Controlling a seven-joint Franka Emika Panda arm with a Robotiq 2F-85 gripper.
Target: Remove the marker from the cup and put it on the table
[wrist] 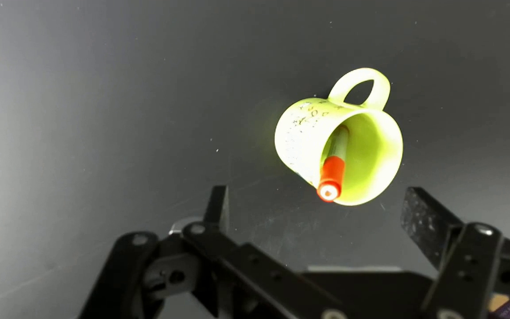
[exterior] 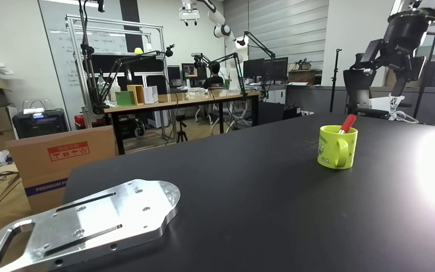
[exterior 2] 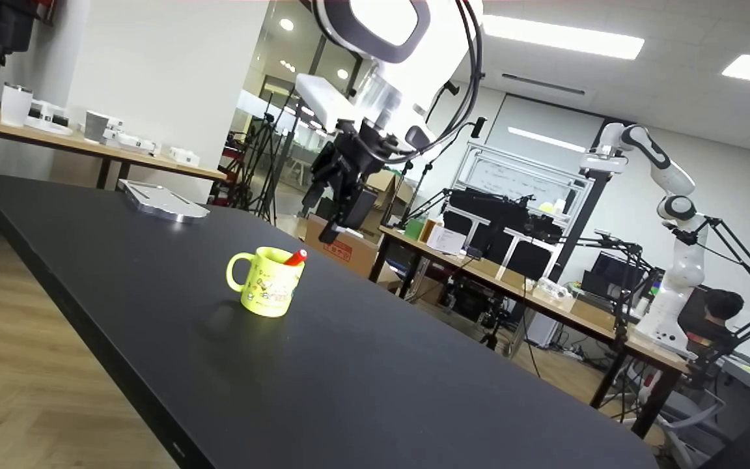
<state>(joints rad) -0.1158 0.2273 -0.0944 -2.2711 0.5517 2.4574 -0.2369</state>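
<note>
The lime yellow-green cup stands upright on the black table; it also shows in an exterior view and the wrist view. The red marker leans inside the cup, its red end sticking out past the rim; it also shows in an exterior view and the wrist view. The marker's lower end is inside the cup. My gripper is open and empty, its fingers wide apart. It hangs above the table, apart from the cup, in both exterior views.
A flat silver metal plate lies at one end of the table, also in an exterior view. A cardboard box stands on the floor beside the table. A wooden workbench with clutter stands further off.
</note>
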